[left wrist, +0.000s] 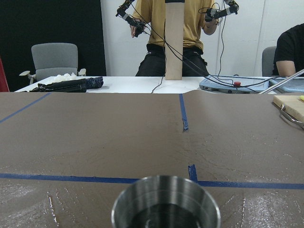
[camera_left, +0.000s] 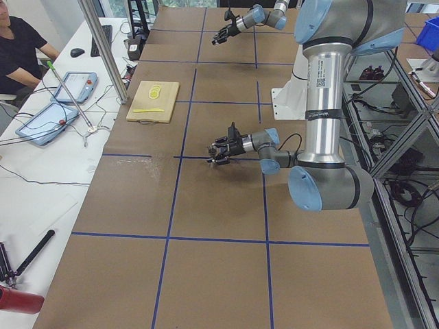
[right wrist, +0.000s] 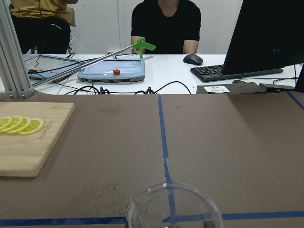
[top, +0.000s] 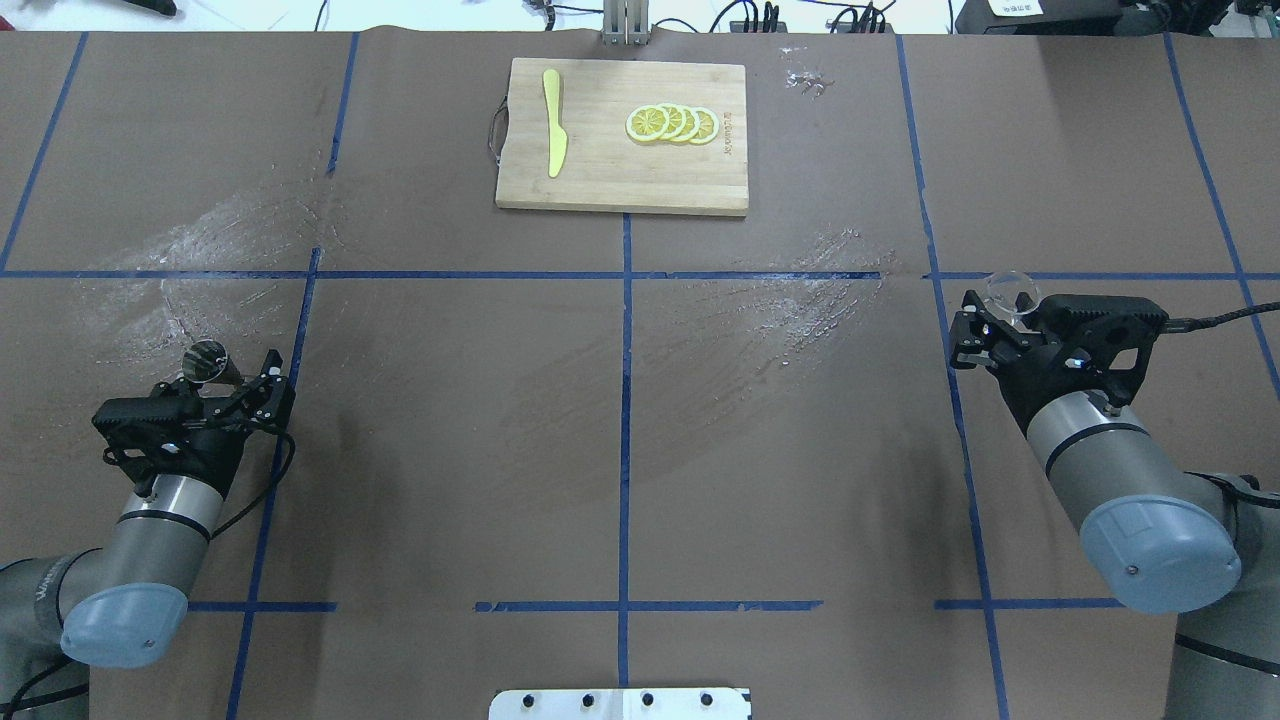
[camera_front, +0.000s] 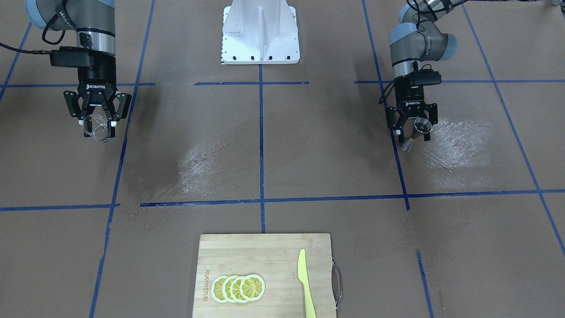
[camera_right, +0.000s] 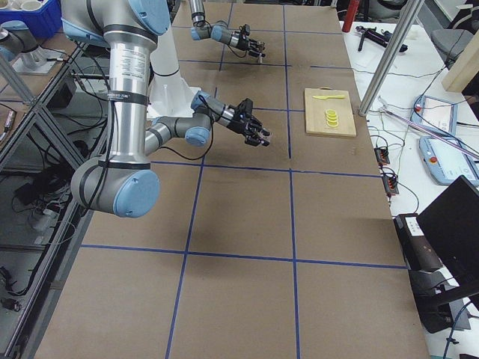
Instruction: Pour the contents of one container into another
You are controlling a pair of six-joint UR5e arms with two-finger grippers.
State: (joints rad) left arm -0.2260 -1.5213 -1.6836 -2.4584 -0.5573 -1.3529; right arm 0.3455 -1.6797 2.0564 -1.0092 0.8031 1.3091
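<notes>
**Brown-papered table, glass gripped and jigger released at opposite ends**

Brown paper covers the table [top: 450, 400], and blue tape lines divide it into a grid. Whitish, streaky smears [top: 800, 290] mark the paper in two patches.

1. Glass [camera_front: 98, 128]: small, clear and colourless, short and round. In the overhead view it sits at 3 o'clock from the table centre. The right gripper [camera_front: 98, 121] has its fingers half open around the glass. In the right wrist view the open rim faces up, and blue tape shows through the glass.

2. Jigger [camera_front: 417, 131]: grey steel, two cones joined at a narrow waist. In the overhead view it sits at 9 o'clock from the table centre. The left gripper [camera_front: 414, 128] is opening and has let go of it. In the left wrist view the round metal mouth faces up; the inside is dark and its contents cannot be made out.

3. The two vessels are well apart, with the central grid line between them.

4. Cutting board [top: 620, 180]: wooden, at 12 o'clock on the far edge. It carries overlapping lemon slices [top: 672, 124] and a yellow knife [top: 553, 135], which lie apart from each other.
</notes>
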